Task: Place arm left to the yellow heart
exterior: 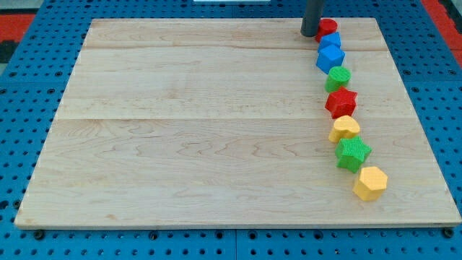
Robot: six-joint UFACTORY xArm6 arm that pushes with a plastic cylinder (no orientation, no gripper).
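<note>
The yellow heart [345, 128] lies on the wooden board [180, 144] at the view's right, in a curved line of blocks. My tip [309, 33] stands at the view's top, just left of a red block [328, 29], well above the yellow heart and slightly left of it. Running down from the tip: a blue block [330, 40], a blue cube [330, 58], a green block [338, 76], a red star [341, 102], then the yellow heart, a green star [352, 153] and a yellow hexagon [371, 183].
The board rests on a blue perforated table [29, 108]. Red patches show at the top corners [440, 14].
</note>
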